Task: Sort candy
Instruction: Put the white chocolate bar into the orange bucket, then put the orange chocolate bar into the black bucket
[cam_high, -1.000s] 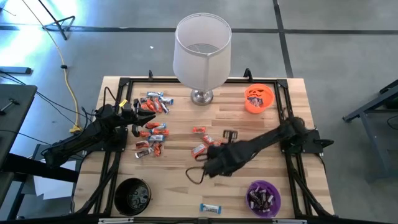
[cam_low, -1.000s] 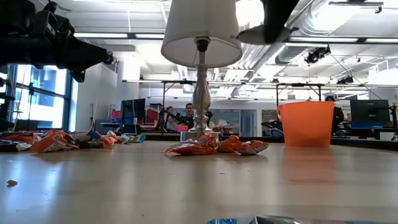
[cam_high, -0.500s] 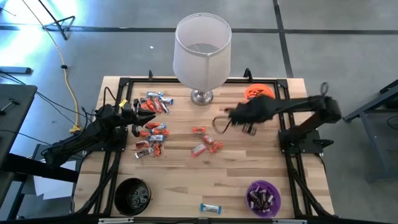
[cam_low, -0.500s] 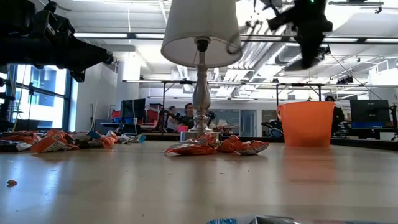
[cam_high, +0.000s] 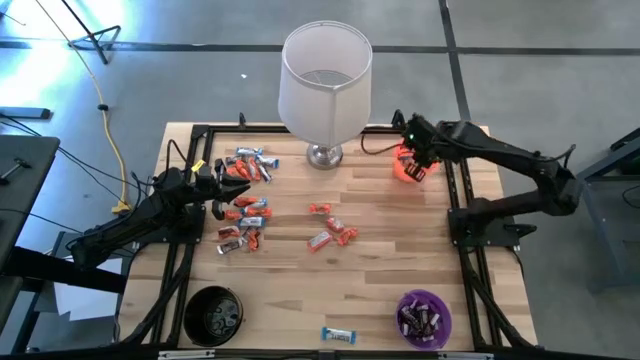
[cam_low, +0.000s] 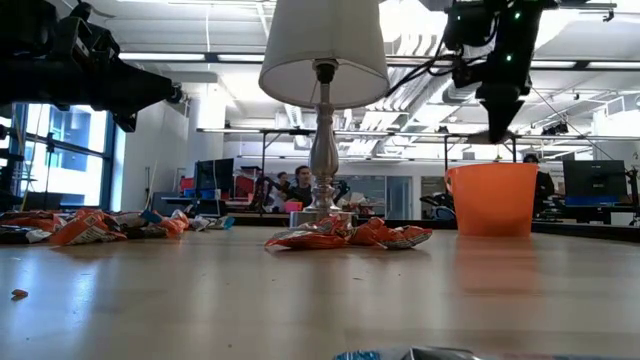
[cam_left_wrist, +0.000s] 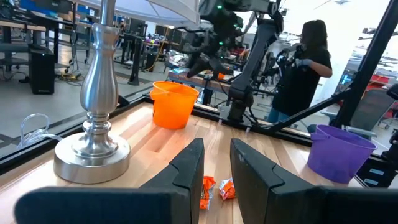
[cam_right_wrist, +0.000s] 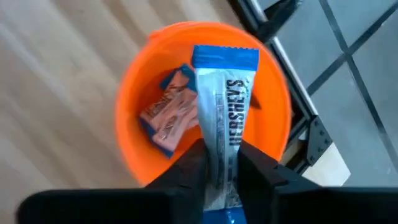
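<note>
Candy lies in a loose heap (cam_high: 245, 200) at the table's left and in a small cluster (cam_high: 330, 232) at the middle. One blue-white bar (cam_high: 338, 335) lies by the near edge. My right gripper (cam_high: 415, 150) hangs above the orange bowl (cam_high: 415, 162) at the far right, opening to release a silvery blue-white candy bar (cam_right_wrist: 222, 118). Another wrapped candy (cam_right_wrist: 171, 115) lies in that bowl. My left gripper (cam_high: 243, 190) waits level above the left heap, fingers slightly apart with nothing between them. My right gripper is releasing the silvery bar from between its two fingers at its near end (cam_right_wrist: 219, 174). The fingers slant steeply down from above and lie along the bar. The bar sticks out past the fingertips, lifted clear, its blue far end (cam_right_wrist: 225, 57) over the orange bowl's opening.
A lamp (cam_high: 324, 80) with a white shade and a silver foot stands at the far middle. A purple bowl (cam_high: 424, 316) with candy sits at the near right, a black bowl (cam_high: 213, 315) at the near left. Black rails run along the table's sides.
My right gripper has swung from over the middle candy cluster toward the table's far right corner and now hangs above the orange bowl, its wrist rolled on the way. The candy on the table has stayed where it was.
</note>
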